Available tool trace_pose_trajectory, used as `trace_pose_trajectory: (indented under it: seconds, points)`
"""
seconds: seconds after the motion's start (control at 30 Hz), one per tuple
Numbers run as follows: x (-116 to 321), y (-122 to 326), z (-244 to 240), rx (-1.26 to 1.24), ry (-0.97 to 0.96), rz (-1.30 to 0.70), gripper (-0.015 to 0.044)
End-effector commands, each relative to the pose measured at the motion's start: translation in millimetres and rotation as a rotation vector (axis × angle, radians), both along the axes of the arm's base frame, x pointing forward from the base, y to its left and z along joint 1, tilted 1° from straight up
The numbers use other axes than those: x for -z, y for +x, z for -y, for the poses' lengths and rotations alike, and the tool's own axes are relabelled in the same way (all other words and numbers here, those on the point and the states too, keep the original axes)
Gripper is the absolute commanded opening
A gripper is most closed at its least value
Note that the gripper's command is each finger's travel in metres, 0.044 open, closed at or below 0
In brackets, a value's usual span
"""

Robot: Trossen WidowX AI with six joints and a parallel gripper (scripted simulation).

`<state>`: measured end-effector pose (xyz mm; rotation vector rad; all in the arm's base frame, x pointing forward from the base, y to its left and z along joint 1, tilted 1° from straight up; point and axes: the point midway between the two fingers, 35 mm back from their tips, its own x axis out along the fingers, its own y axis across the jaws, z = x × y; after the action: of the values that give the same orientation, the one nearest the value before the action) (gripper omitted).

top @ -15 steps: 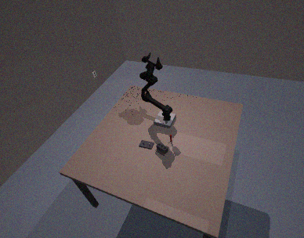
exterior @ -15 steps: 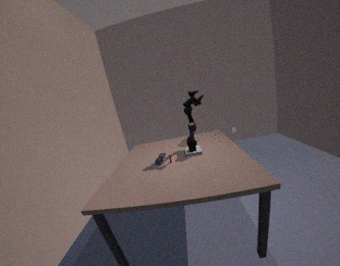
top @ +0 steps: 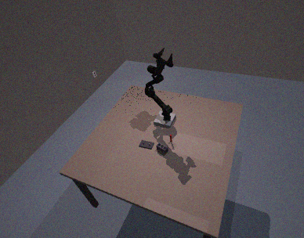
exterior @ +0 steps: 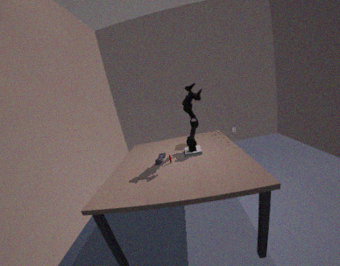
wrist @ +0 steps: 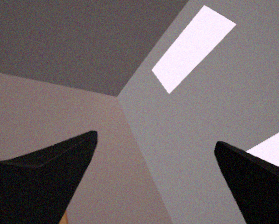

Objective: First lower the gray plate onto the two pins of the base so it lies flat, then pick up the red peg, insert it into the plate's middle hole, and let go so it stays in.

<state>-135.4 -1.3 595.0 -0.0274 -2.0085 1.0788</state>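
Observation:
My gripper [top: 168, 51] [exterior: 198, 87] [wrist: 156, 137] is open and empty, raised high above the table with its fingers pointing up, far from all the parts. A thicker dark gray block with hole-like marks on top, seemingly the gray plate [top: 162, 148] [exterior: 159, 161], rests on the table. Beside it lies a flatter dark piece with small marks, seemingly the base [top: 146, 145] [exterior: 162, 155]. The two look apart in the top view; they are too small to tell the pins clearly. The red peg [top: 171, 138] [exterior: 170, 158] stands upright near the block. The wrist view shows none of the parts.
The arm's pale mount [top: 164, 122] [exterior: 193, 150] sits on the wooden table [top: 111, 156] [exterior: 221, 175], behind the parts. The arm's shadow falls across the table around the block. The wrist view shows walls and bright panels [wrist: 192, 50].

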Motion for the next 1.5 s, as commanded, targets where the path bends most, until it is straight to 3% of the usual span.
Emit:
trace_pose_trajectory:
  seconds: [0.0, 0.3, 0.7, 1.0, 1.17, 1.47]
  points:
    - [-13, 34, -43, 0.090, -0.066, -0.117, 0.0440]
    - [-18, 142, -141, 0.360, -0.284, -0.413, 0.0440]
    - [37, 308, -207, 0.770, -0.537, -0.788, 0.0440]
    - [102, 405, -209, 0.990, -0.717, -1.043, 0.0440]
    - [132, 437, -203, 1.066, -0.797, -1.142, 0.0440]
    - [251, 512, -158, 1.327, -1.181, -1.443, 0.0440]
